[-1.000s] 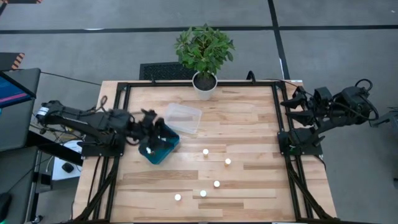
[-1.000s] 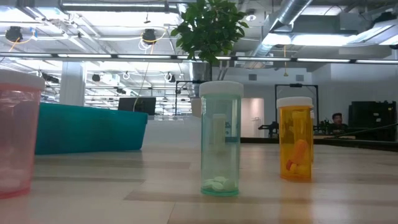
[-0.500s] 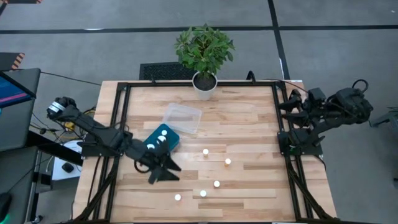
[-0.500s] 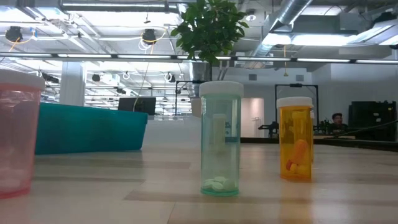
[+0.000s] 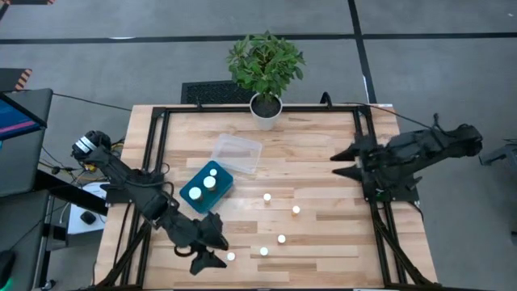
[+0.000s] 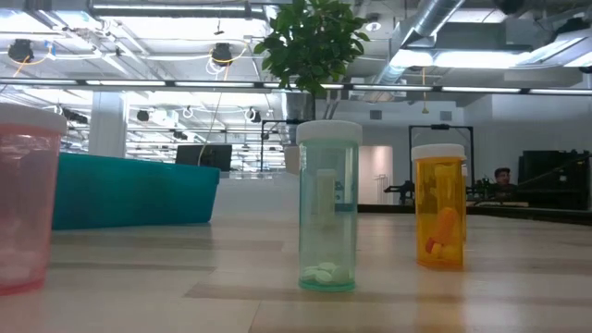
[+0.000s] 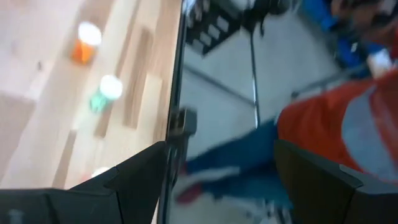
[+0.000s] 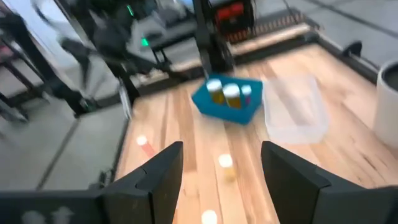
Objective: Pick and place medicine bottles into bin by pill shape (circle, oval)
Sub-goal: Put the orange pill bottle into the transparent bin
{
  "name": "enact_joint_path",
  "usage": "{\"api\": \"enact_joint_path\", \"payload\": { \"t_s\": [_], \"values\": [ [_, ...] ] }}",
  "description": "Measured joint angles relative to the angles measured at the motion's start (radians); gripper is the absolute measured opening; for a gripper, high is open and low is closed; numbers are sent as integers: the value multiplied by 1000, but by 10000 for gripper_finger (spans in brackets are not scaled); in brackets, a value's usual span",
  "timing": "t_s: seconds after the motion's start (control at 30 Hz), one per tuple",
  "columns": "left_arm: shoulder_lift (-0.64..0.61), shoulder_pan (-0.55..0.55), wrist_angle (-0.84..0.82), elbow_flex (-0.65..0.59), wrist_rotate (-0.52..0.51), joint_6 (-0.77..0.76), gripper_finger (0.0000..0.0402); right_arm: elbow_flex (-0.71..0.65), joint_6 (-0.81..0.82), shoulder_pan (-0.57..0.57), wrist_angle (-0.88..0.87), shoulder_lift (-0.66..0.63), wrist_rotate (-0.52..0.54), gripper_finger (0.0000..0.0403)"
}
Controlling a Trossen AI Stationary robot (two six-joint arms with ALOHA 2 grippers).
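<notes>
Five medicine bottles stand loose on the table point(image 5: 323, 153), showing from above as white caps: one point(image 5: 266, 196) near the middle, one point(image 5: 296, 209) just to its right, one point(image 5: 281, 238) nearer the front, and two point(image 5: 263, 251) point(image 5: 231, 256) along the front edge. In the low view a teal-tinted bottle point(image 6: 328, 205) and an orange bottle point(image 6: 438, 205) stand upright, well apart, with a pink one point(image 6: 26, 196) at the picture's left edge. None of the loose bottles has shifted over the last second.

The blue bin point(image 5: 207, 187) holds bottles whose white caps point(image 5: 210, 182) show from above. A second ago the left arm was over this bin and hid most of it; now it stands uncovered, beside the clear bin point(image 5: 237, 153).

The left gripper point(image 5: 208, 252) has swung from the bin to the table's front-left, with its fingers spread wide and nothing between them, just left of the front-most bottle. Its wrist view looks past the table edge to a person's orange sleeve point(image 7: 348, 134).

The right gripper point(image 5: 343, 162) has reached in from the right edge toward the table's middle, fingers apart and empty; a second ago it was folded back over the table's right rail.

The plant point(image 5: 265, 65) in its white pot point(image 5: 265, 112) stands at the far edge as before
</notes>
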Motion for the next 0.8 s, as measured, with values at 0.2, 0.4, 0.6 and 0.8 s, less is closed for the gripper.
{"api": "enact_joint_path", "payload": {
  "t_s": [0.2, 0.4, 0.6, 0.8],
  "values": [
    [-40, -1, 125, 0, -170, 7, 288, 50, -9, 0, 36, 65, -1, 226],
    [-110, 35, 195, 1, -343, 93, 288, 180, -111, 0, 32, 86, -6, 226],
    [-161, 89, 319, 1, -519, 238, 288, 250, -171, 0, 34, 42, -7, 226],
    [-193, 149, 441, 1, -536, 331, 288, 252, -216, 0, -10, -43, -6, 226]
  ]
}}
